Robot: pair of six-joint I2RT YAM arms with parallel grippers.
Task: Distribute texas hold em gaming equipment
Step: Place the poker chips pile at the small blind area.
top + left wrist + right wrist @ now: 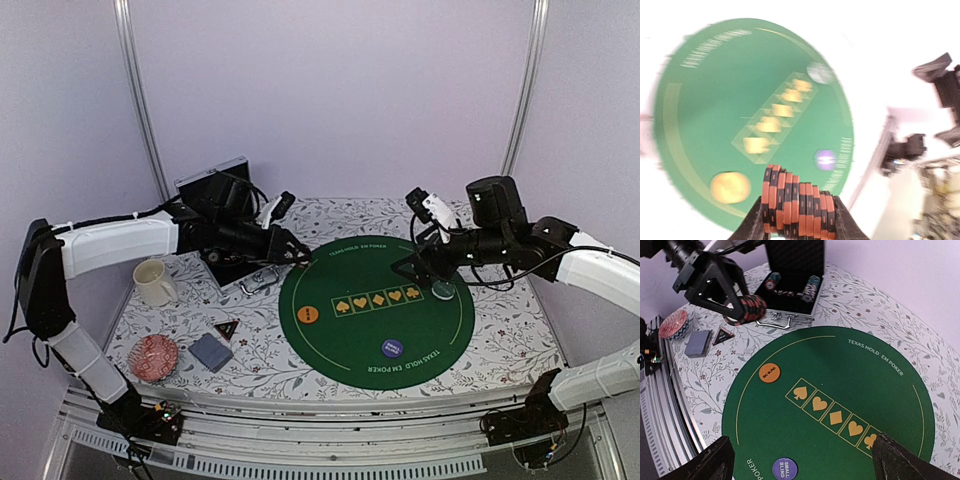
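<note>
So my left gripper (288,250) is clamped on a sideways stack of orange-and-black striped poker chips (797,205), held by the far left edge of the round green felt poker mat (440,335), right next to the open black chip case (790,295) that has more chips in it. My right gripper (425,275) is spread wide with nothing in it, over the right side of the mat, just beside the pale-green round button (443,291); can't tell if it's touching. The orange round button (309,314) sits on the mat's left and the purple round button (392,349) near its front. On the floral-patterned bench (500,345) to the left are the blue-grey deck of cards (211,351) and the small black triangular marker (226,329), close together, with a red patterned round object (155,357) and a cream mug (153,282) nearby
</note>
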